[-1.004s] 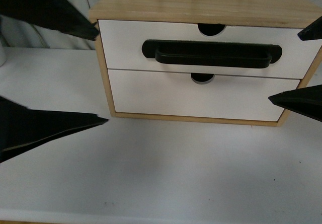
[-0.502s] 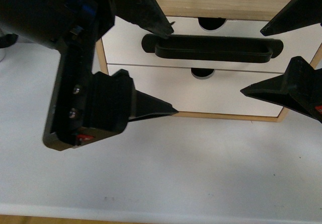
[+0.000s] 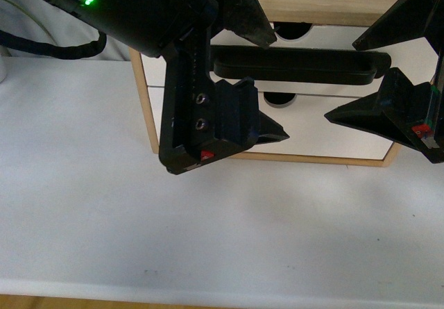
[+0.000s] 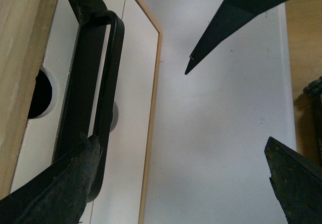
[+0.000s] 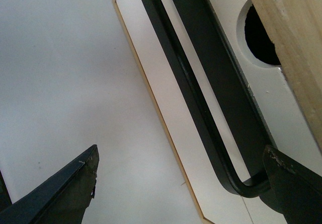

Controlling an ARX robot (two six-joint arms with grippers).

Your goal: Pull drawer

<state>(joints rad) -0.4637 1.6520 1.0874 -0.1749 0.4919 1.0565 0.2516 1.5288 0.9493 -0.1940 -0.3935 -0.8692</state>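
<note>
the drawer is the upper one in a small wooden cabinet at the far side of the white table, its front flush with the plain front below. left gripper is spread wide, its fingers above and below the left end of the black bar handle; right gripper is likewise wide at the right end. contact with the handle cannot be confirmed for either.

The scene is viewed by the front camera from near and above, tilted down across the white table toward the drawer on the far side. The black handle is seen close up and lengthwise by each wrist camera. Handle, drawer front and table are shared by all three views.
</note>
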